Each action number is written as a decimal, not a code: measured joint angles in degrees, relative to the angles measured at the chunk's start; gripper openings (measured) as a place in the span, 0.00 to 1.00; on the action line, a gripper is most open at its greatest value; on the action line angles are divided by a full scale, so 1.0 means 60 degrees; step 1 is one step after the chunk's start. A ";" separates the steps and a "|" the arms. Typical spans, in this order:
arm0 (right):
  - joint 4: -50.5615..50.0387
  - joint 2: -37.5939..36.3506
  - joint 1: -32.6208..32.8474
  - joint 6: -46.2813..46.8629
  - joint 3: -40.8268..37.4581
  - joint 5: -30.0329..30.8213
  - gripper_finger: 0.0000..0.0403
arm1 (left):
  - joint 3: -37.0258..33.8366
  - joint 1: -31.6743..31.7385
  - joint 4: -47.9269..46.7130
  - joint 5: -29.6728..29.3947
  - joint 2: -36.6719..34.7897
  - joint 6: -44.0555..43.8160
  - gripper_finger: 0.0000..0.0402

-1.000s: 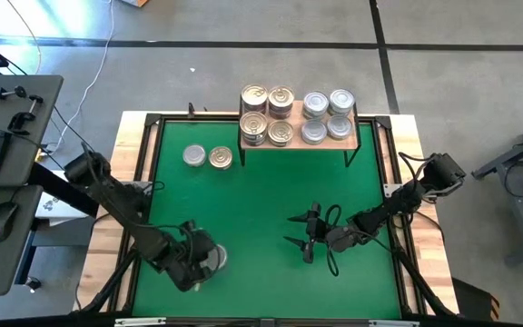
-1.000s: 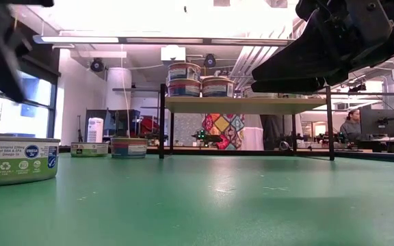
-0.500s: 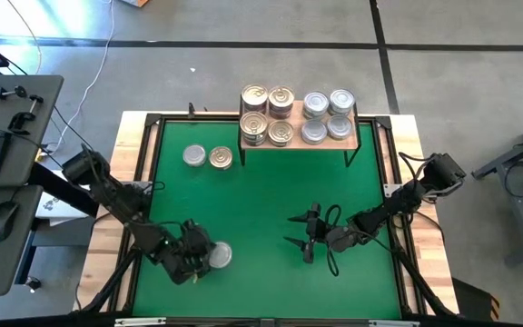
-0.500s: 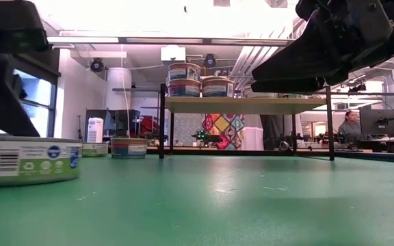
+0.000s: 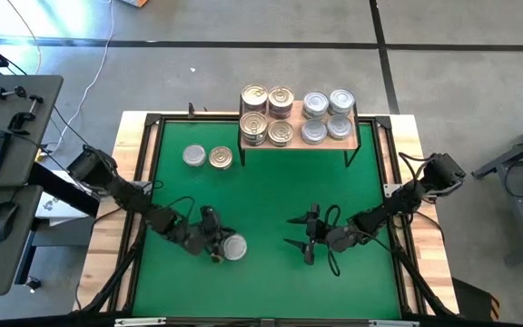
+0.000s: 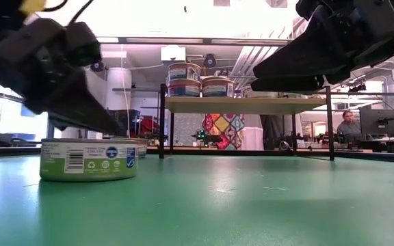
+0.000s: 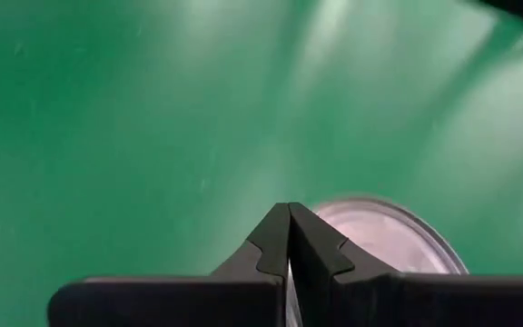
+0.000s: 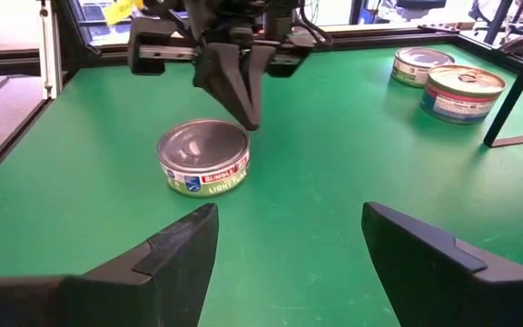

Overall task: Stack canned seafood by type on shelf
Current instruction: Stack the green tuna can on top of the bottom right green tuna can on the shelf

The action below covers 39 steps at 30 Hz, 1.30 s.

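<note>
Altogether eleven tins are showing from above: two loose ones are sitting side by side on the green mat (image 5: 261, 191) just left of the shelf (image 5: 298, 138), a silver-lidded tin (image 5: 194, 156) on the left and a gold-lidded tin (image 5: 221, 159) just to its right; a lone silver tin (image 5: 234, 247) is lying near the mat's front, left of centre; and eight are sitting on the wooden shelf at the far edge. On that shelf, the left half is carrying four gold-lidded tins (image 5: 267, 114) in a two-by-two block, and the right half is carrying four silver-lidded tins (image 5: 327, 116) in the same arrangement; how high each stack goes is not clear from above, though the low view is showing at least two layers on one side. Moving from the left, the left gripper (image 5: 214, 238) is reaching in with its fingers pressed together, the tips resting at the lone tin's left rim and not pinching it. Farther right, the right gripper (image 5: 300, 232) is hovering over bare mat, well apart from that tin, with its fingers spread and nothing between them
</note>
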 joint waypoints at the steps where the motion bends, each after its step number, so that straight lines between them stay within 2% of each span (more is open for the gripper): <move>1: 0.0000 0.0000 0.0000 0.0004 0.0000 0.0000 0.66 | 0.0001 0.0110 0.0092 0.0119 0.0000 0.0263 0.00; 5: 0.0000 0.0000 0.0000 0.0040 0.0000 0.0000 0.66 | 0.0172 0.0133 -0.0251 0.0457 -0.0180 0.0581 0.00; 10: 0.0000 0.0000 0.0003 0.0080 0.0000 0.0000 0.66 | 0.0473 -0.0556 -0.1263 0.0353 -0.0737 0.0294 0.00; 16: 0.0000 0.0000 0.0001 0.0075 0.0000 0.0000 0.66 | 0.0475 -0.0999 -0.2702 0.0005 -0.0777 -0.1036 0.00; 24: 0.0046 0.0000 0.0000 0.0056 0.0000 -0.0095 0.66 | 0.0420 -0.0882 -0.2233 -0.0274 -0.0137 -0.1315 0.00; 27: 0.0178 0.0000 0.0000 -0.0071 0.0000 -0.0583 0.66 | 0.0420 -0.0868 -0.2254 -0.0350 -0.0081 -0.1314 0.00; 31: 0.0543 0.0161 0.0004 -0.1447 0.0201 -0.1767 0.66 | 0.0420 -0.0765 -0.2312 -0.0341 -0.0079 -0.1152 0.00; 35: 0.0190 0.0999 0.0025 -0.3270 0.1260 -0.2148 0.66 | 0.0420 -0.0617 -0.2306 -0.0310 -0.0076 -0.0983 0.00; 39: -0.1330 0.1941 -0.0105 -0.4540 0.2811 -0.2186 0.66 | 0.0413 -0.0564 -0.2324 -0.0318 -0.0073 -0.0905 0.00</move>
